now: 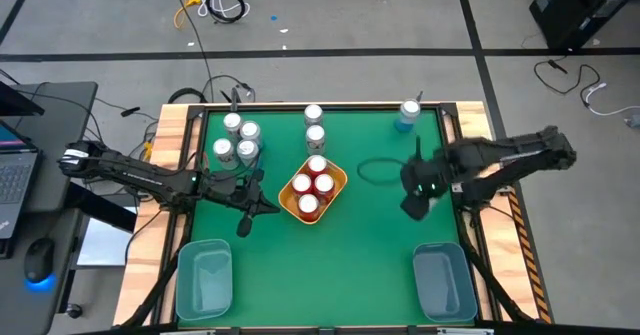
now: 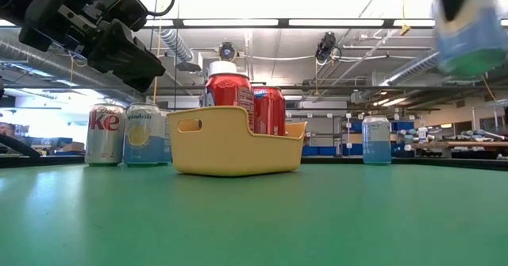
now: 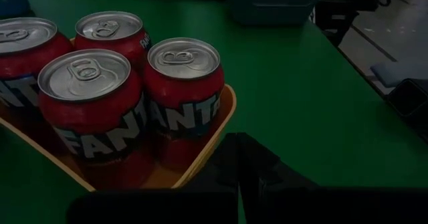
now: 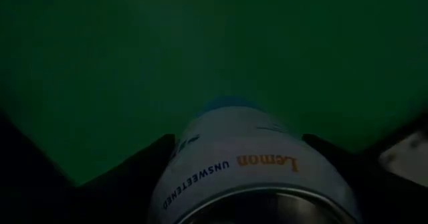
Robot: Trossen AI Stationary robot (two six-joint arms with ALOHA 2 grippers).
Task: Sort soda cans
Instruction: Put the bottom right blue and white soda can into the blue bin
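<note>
Gripping a light blue lemon can (image 4: 251, 177) above the green counter (image 1: 360, 245), the right end effector (image 1: 415, 197) hangs at about three o'clock, its fingers (image 4: 137, 164) pressed on either side of the can, which the low view shows lifted clear of the surface; the left end effector (image 1: 247, 215) sits clenched and empty at about nine o'clock, just beside the yellow bin (image 1: 335, 190) at centre, which holds four red cans (image 3: 90, 110); four silver-grey cans (image 1: 238, 141) cluster at eleven o'clock; two more cans (image 1: 314, 125) stand at twelve; another light blue can (image 1: 408, 115) stands at one o'clock; two blue-grey bins (image 1: 205, 280) rest at seven and five o'clock.
</note>
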